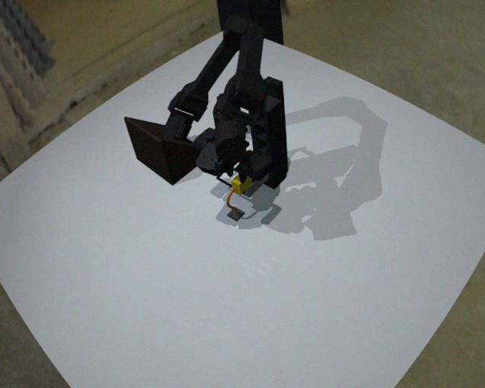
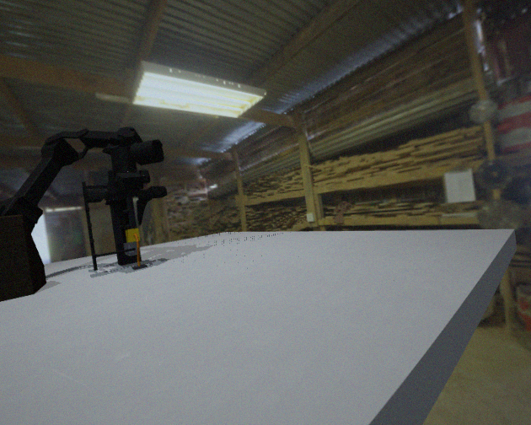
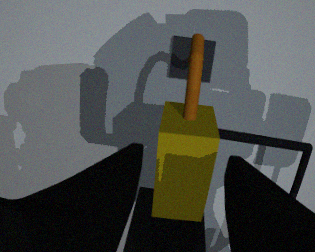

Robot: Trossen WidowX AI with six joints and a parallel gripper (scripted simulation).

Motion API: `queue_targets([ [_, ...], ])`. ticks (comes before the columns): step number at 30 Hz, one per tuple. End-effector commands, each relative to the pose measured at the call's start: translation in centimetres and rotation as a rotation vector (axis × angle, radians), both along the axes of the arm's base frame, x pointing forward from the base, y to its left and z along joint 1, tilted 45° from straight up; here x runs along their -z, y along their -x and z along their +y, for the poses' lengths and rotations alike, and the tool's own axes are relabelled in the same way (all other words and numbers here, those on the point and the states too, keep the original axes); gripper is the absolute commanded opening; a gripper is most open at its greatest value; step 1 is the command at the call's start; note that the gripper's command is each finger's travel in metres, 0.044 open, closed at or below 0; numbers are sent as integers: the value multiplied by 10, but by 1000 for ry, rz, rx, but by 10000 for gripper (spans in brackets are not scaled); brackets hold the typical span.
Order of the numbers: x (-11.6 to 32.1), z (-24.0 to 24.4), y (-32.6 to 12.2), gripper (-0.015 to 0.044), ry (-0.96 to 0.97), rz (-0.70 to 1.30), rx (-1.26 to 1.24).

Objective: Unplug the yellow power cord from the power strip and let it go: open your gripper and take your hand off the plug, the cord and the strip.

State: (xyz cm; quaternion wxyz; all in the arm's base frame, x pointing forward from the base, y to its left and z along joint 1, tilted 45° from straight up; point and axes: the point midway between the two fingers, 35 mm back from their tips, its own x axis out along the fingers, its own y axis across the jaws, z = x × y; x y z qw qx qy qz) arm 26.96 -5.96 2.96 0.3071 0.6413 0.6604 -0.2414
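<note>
From my station I have the gripper [image 1: 236, 172] [image 2: 131, 223] [image 3: 185, 161] pointing down over the tabletop [image 1: 192, 292] [image 2: 256, 320] [image 3: 39, 30], its fingers partly spread. The wrist view shows me a gap on each side of the yellow plug [image 1: 240, 184] [image 2: 131, 234] [image 3: 185, 177], so I am holding nothing, though the plug sits between the fingers.

The plug is above the tabletop, between its middle and the corner nearest the arm's mount, well apart from the opposite corner. From its end an orange cord [image 1: 229, 201] [image 2: 138, 251] [image 3: 194, 85] bends down to a small dark square plate [image 1: 235, 214] [image 2: 139, 266] [image 3: 209, 62] lying flat on the tabletop. A thin black frame [image 1: 225, 181] [image 2: 89, 228] [image 3: 264, 140] is just beside the plug.

In the top view a long black slab [image 1: 277, 138] shows beside the gripper; I cannot tell whether it is the power strip, nor whether the plug is out of its socket. A dark brown box [image 1: 151, 150] [image 2: 9, 255] is near the gripper, toward the tabletop's left corner in the top view.
</note>
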Motion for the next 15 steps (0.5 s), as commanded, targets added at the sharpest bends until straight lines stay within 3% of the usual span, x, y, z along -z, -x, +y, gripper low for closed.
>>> queue_targets([
  [1, -5, 7, 2, 160, -7, 7, 2],
  [15, 2, 14, 2, 160, -7, 7, 2],
])
